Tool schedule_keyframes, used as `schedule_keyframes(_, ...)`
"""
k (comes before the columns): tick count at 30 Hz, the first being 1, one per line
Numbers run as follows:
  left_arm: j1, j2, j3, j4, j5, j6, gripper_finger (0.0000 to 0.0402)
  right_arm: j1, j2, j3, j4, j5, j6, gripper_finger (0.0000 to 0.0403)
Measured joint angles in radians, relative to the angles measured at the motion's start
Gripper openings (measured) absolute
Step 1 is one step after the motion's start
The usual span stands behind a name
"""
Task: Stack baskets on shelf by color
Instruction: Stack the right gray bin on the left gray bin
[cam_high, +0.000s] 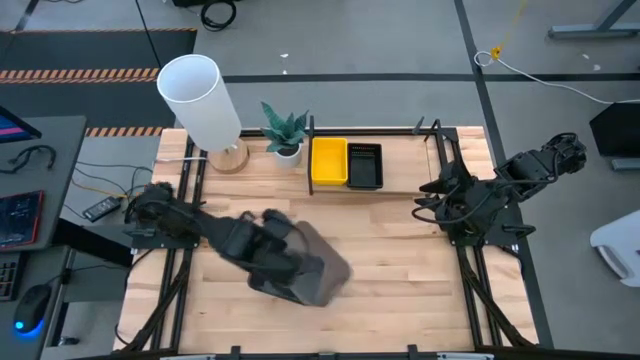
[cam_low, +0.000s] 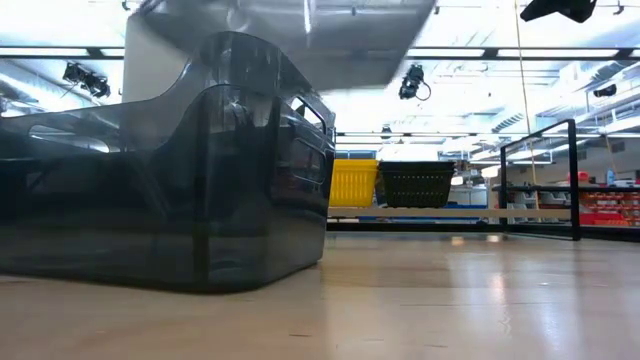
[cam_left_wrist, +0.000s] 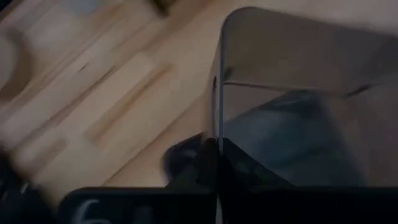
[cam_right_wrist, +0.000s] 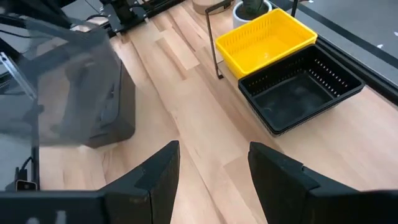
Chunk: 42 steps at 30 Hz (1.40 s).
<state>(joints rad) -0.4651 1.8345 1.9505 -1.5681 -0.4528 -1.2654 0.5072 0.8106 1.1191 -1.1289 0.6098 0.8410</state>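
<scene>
My left gripper is over the middle of the table, shut on a dark grey translucent basket that it holds in the air. Below it another grey basket rests on its base on the tabletop; it also shows in the right wrist view. A yellow basket and a black perforated basket sit side by side on the shelf at the back. My right gripper waits open at the table's right side, with nothing between its fingers. My left gripper pinches one thin side wall of the grey basket at its rim, one finger on each face of the wall. It comes slanting down from the table's left. The basket is lifted clear and tilted, above the grey basket on the table.
A white lamp and a potted plant stand at the back left beside the shelf. Thin black bars frame the shelf. Bare tabletop lies between the two arms.
</scene>
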Motion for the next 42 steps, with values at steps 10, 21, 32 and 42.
schedule_keyframes(10,-0.147,-0.265,-0.456,0.204,-0.042,-0.407,0.0006,0.000,0.000,0.000,0.046,0.000,0.004,0.0197)
schedule_keyframes(21,-0.228,-0.265,-0.534,0.198,-0.048,-0.624,0.0006,0.000,0.001,0.000,0.048,0.000,0.031,0.0197)
schedule_keyframes(32,-0.287,-0.252,-0.535,0.108,-0.047,-0.790,0.0005,0.000,0.001,0.000,0.051,0.002,0.046,0.0197)
schedule_keyframes(42,-0.256,-0.167,-0.527,0.172,-0.043,-0.766,0.0008,0.000,0.001,0.000,0.054,0.003,0.050,0.0197)
